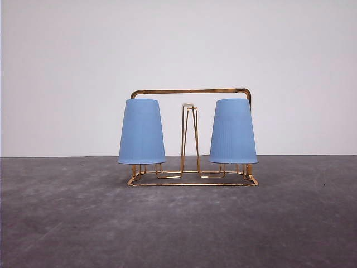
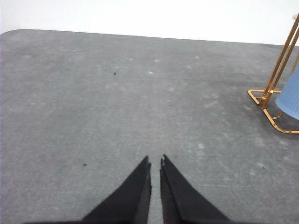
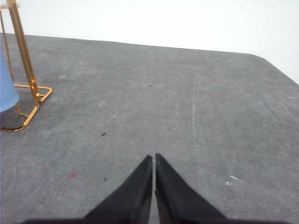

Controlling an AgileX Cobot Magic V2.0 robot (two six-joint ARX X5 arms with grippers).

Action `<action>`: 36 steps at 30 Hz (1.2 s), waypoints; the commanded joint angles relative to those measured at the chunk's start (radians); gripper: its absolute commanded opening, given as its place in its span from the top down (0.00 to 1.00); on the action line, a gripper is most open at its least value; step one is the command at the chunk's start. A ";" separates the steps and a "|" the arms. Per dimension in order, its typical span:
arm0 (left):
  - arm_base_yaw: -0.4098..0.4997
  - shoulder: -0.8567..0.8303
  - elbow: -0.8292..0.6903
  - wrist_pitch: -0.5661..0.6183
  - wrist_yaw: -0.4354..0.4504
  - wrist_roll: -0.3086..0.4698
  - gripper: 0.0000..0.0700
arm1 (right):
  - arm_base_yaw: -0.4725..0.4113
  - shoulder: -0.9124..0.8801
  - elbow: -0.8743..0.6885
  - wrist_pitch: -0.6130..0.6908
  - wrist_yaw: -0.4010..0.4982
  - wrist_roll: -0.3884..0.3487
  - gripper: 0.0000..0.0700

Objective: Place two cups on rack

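In the front view a gold wire rack [image 1: 192,181] stands mid-table. Two light-blue ribbed cups sit upside down over its outer prongs, one on the left [image 1: 141,132] and one on the right [image 1: 232,131]. The middle prong [image 1: 189,137] with its white tip is bare. My left gripper [image 2: 155,162] is shut with nothing in it, low over bare table, apart from the rack corner [image 2: 268,100] and a cup's edge [image 2: 290,95]. My right gripper [image 3: 153,157] is shut and holds nothing, well away from the rack [image 3: 28,84] and a cup [image 3: 7,86].
The grey table [image 1: 178,223] is wide and bare around the rack, with a white wall behind. Its rounded far corners show in the wrist views.
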 commanded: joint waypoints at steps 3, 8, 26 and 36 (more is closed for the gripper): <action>0.001 -0.001 -0.010 -0.017 -0.005 0.007 0.98 | 0.000 -0.001 -0.005 0.011 0.001 0.000 0.99; 0.000 -0.001 -0.010 -0.017 -0.005 0.007 0.98 | 0.000 -0.001 -0.005 0.011 0.001 0.000 0.99; 0.000 -0.001 -0.010 -0.017 -0.005 0.007 0.98 | 0.000 -0.001 -0.005 0.011 0.001 0.000 0.99; 0.000 -0.001 -0.010 -0.017 -0.005 0.007 0.98 | 0.000 -0.001 -0.005 0.011 0.001 0.000 0.99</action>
